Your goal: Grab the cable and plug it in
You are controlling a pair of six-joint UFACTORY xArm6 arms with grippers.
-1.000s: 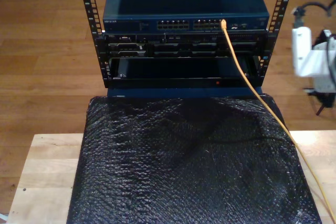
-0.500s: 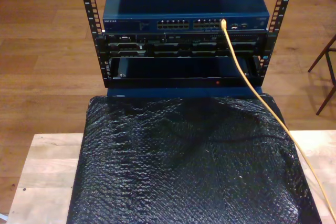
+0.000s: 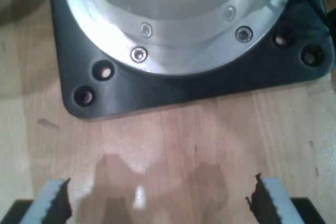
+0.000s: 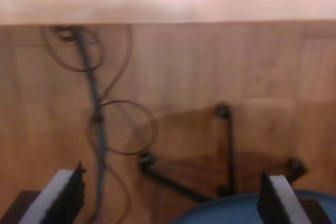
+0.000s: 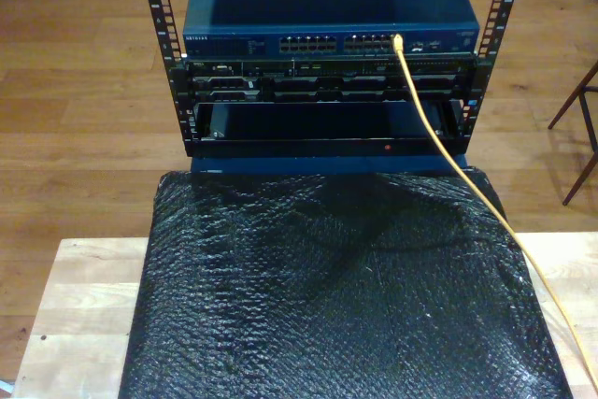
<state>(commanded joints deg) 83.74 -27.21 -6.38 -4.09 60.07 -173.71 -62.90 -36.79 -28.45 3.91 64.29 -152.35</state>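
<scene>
In the exterior view, the cable (image 5: 447, 151) has its tip seated in a port on the front of the blue network switch (image 5: 327, 7), upper centre of the frame, just right of the middle. From that tip, which points up and slightly left into the port row, the yellow-orange line runs on a long diagonal down toward the lower right corner, crossing the dark rack (image 5: 327, 105) below the switch, then the edge of the black textured mat (image 5: 327, 306), and leaving the frame over the pale wooden table (image 5: 79, 310). Its long axis lies from upper centre to lower right. Wood flooring (image 5: 84, 91) surrounds the rack, and thin dark chair legs (image 5: 584, 119) stand at the exterior view's right edge.

In the first wrist view, my first gripper (image 3: 157, 203) hangs released, its jaws spread wide with nothing between them, over light wood. Ahead of it sits a black base plate (image 3: 184, 85) carrying a bolted silver flange (image 3: 173, 24).

In the second wrist view, blurred, my second gripper (image 4: 170, 198) is likewise spread apart and grasps nothing. Below it are wood flooring, loose grey cords (image 4: 97, 124), a black chair base (image 4: 226, 150) and the rim of a blue seat (image 4: 236, 214).
</scene>
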